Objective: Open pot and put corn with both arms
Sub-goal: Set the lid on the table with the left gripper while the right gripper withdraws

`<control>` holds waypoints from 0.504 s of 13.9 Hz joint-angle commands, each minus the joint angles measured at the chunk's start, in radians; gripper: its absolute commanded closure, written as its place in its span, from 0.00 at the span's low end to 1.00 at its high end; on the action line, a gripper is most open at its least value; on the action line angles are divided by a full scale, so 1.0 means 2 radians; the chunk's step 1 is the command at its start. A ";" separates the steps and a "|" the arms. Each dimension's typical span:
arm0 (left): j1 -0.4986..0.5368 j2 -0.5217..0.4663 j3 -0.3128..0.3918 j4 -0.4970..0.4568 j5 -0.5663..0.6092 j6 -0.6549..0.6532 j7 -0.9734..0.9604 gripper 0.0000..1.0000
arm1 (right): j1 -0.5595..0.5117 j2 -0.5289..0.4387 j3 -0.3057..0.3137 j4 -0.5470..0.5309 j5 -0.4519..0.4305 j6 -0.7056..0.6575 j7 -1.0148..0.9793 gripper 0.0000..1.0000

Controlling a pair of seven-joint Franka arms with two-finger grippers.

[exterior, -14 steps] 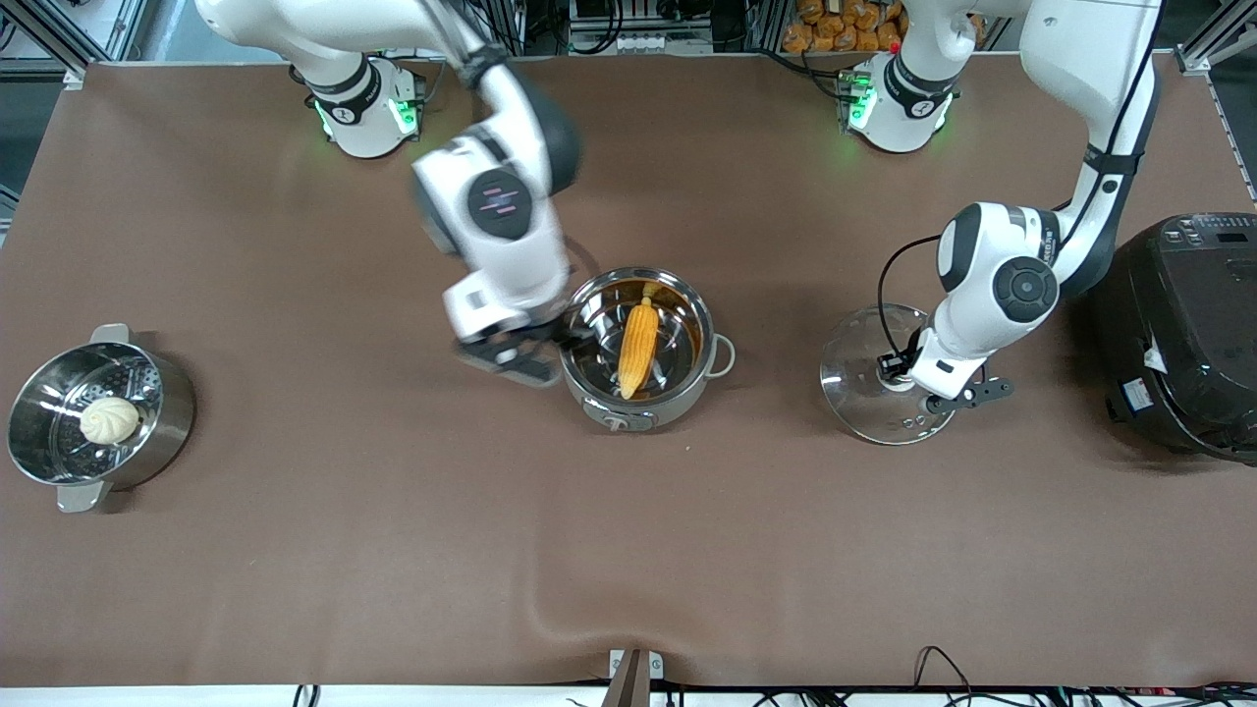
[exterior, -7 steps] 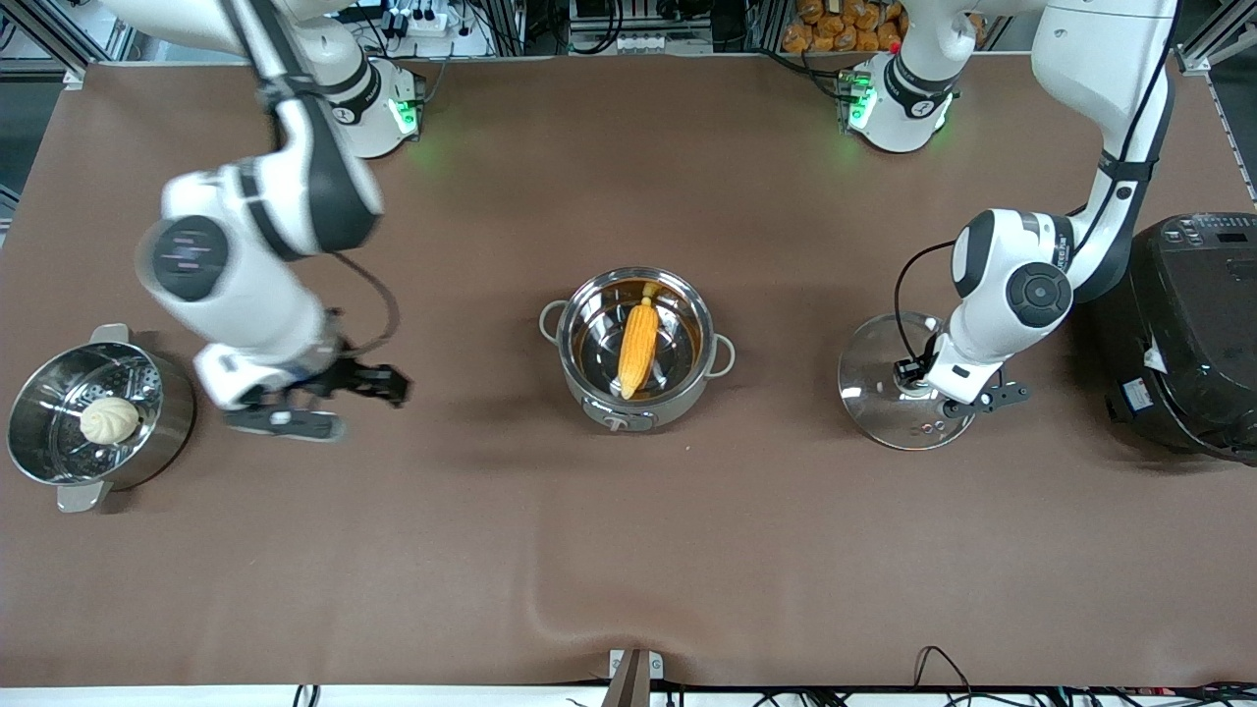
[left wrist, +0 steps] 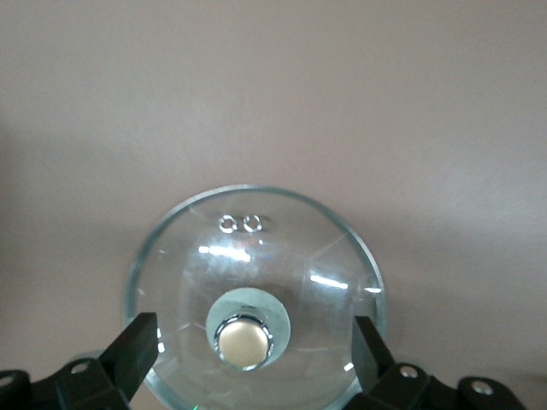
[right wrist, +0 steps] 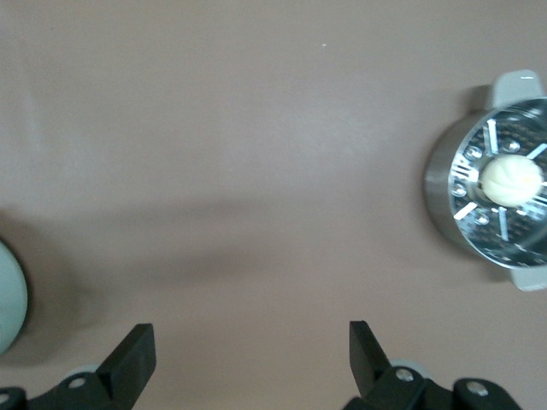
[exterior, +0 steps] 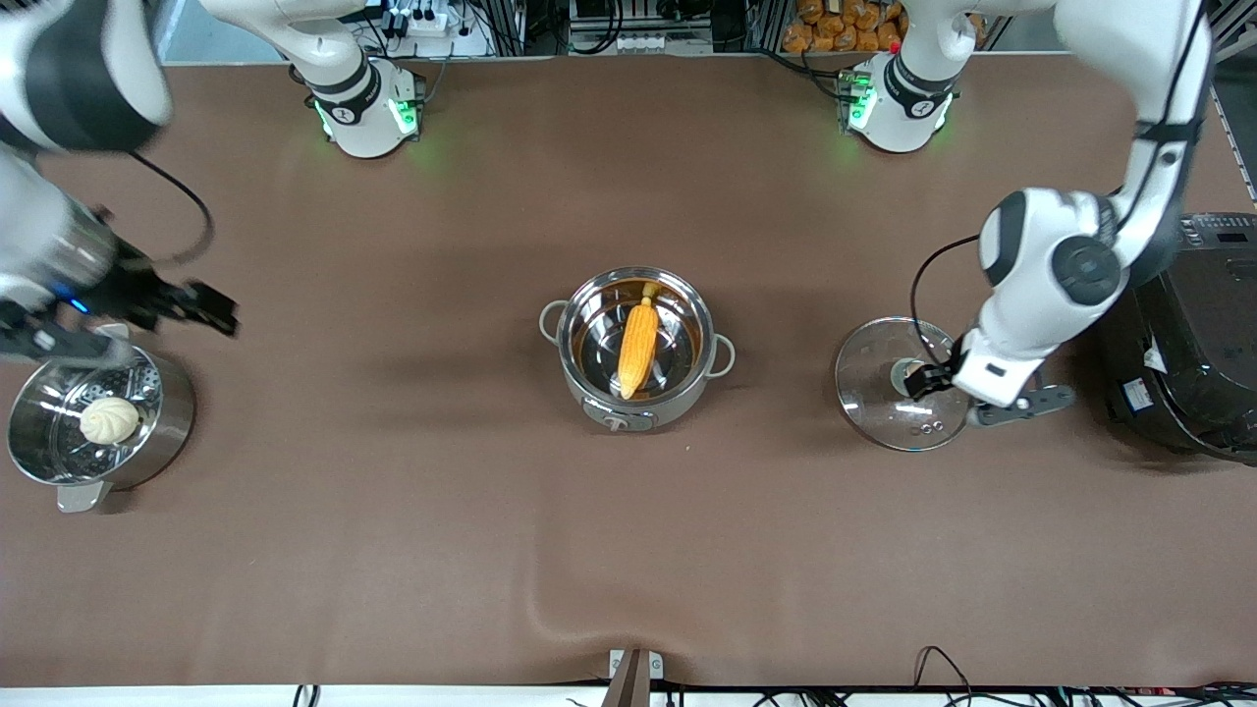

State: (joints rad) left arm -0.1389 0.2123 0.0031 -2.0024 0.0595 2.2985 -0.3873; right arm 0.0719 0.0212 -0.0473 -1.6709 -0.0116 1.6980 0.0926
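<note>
Front view: the steel pot sits mid-table on its grey base, front knob toward the camera, with no lid on it. The corn cob lies inside on the pot floor, stem tip pointing toward the robots' bases, tapered end toward the camera. The glass lid lies flat on the brown table, well apart from the pot, toward the left arm's end, between the pot and the black rice cooker. The left gripper hangs above the lid's knob. The right gripper is over the table at the right arm's end, high up and off to the side of the steamer pot, which holds a white bun on its perforated insert.

Left wrist view: the lid is directly below, copper-coloured knob between the two fingertips. Left gripper spread wide, pads clear of the knob on both sides, gripping nothing.

Right wrist view: bare brown table below. Right gripper spread wide, nothing between its fingertips. The steamer pot with the bun shows at the frame edge, off to one side of the fingers.
</note>
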 commanded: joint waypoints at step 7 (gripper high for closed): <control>0.008 -0.029 -0.011 0.245 -0.006 -0.335 0.066 0.00 | -0.052 -0.108 0.010 -0.072 0.006 -0.007 -0.037 0.00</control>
State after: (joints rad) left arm -0.1271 0.1270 -0.0031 -1.6095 0.0588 1.7153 -0.2738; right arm -0.0086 -0.1556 -0.0469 -1.7997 -0.0116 1.7101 0.0256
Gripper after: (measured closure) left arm 0.000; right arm 0.000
